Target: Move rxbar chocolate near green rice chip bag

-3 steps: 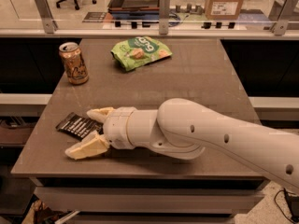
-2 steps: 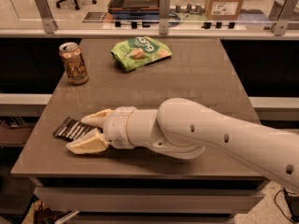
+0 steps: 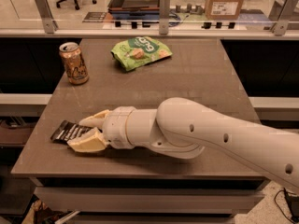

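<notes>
Surface (image 3: 201,78): brown tabletop that carries everything here; read as a clock face, 12 o'clock is the far edge and 6 o'clock the near edge.
Arm (image 3: 210,134): thick white arm that comes in from about 4 o'clock and lies low across the near half, reaching toward 8 o'clock.
Chip bag (image 3: 140,51): crinkled light green pouch with white lettering, lying flat near 12 o'clock, just left of the centre line.
End effector (image 3: 77,133): at about 8 o'clock, low over the surface and pointing toward 9 o'clock. Its two tan fingers (image 3: 96,119) are closed on the right end of the chocolate bar, one on the far long edge and one on the near.
Drink can (image 3: 74,63): orange-tan, upright, top opened, at about 10 o'clock near the left edge, well apart from the chip bag.
Chocolate bar (image 3: 65,131): dark wrapper with pale stripes, flat at 8 o'clock by the left edge; its left end sticks out past the fingertips. It is well apart from the chip bag.
</notes>
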Controlling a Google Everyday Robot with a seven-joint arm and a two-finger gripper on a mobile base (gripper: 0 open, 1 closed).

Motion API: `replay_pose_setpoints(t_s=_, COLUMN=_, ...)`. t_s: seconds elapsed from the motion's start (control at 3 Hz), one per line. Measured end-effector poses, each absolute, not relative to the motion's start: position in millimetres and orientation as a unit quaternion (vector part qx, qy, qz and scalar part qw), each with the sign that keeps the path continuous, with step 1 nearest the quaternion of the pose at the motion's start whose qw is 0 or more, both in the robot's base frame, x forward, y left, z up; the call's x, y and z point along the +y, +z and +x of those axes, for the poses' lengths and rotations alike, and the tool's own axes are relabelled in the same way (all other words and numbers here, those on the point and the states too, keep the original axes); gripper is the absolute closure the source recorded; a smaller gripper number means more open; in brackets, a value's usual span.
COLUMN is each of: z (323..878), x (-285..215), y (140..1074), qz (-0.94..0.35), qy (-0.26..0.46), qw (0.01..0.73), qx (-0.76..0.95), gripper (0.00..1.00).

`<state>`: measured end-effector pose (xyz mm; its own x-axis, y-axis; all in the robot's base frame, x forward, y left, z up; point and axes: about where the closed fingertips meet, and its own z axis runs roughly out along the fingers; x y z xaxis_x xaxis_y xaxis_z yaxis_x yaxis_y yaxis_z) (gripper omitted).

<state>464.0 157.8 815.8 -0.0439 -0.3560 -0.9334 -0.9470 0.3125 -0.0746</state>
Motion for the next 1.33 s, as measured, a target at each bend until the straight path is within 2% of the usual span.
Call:
replay_pose_setpoints(t_s=0.33, z=464.0, x=157.8, y=815.8, qz=-0.499, qy=0.308, qw=0.479, qx=0.653, gripper=1.00)
replay_pose_setpoints(t_s=1.33, z=513.6, x=60.7, y=862.4, qz=-0.432, qy=0.273, qw=0.499, qx=0.700, gripper=1.00)
